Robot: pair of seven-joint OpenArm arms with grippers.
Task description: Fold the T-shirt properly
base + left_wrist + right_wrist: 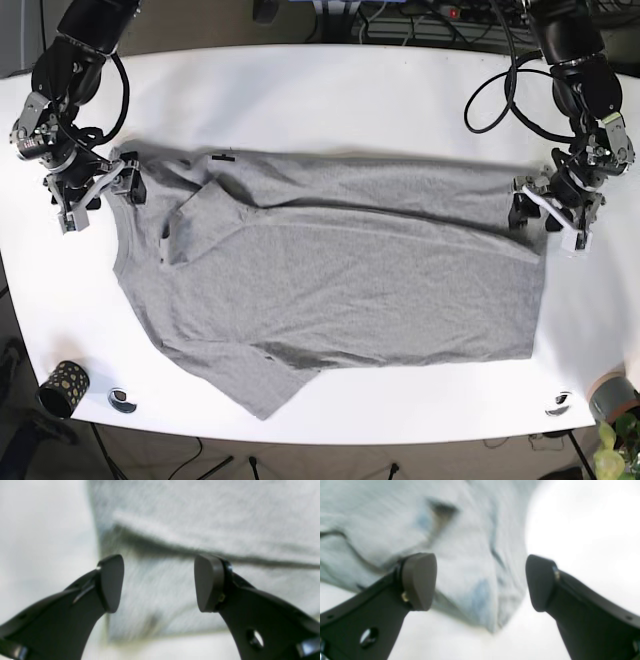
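the right end effector [98, 193] sits at the left of the base view with its jaws spread and nothing between them; a rumpled corner of the t-shirt [340, 270] lies just ahead of and below its fingertips [420, 581], one fingertip over cloth and the other over bare tabletop [330, 90]. the risk here is a shallow bite: if it closes from this stance it could catch only the top ply of the bunched sleeve and shoulder, or pinch air beside the edge, and the corner would slip free mid-lift. the shirt itself is spread flat across the middle of the tabletop, one sleeve already tucked inward, the other jutting toward the near edge. at the right of the base view the left end effector [550, 210] is likewise released and empty, poised over the hem corner, with a fold line just beyond its fingertips [208, 582]. uneven grasps on the two sides would likely drag the cloth askew and wrinkle the fold.
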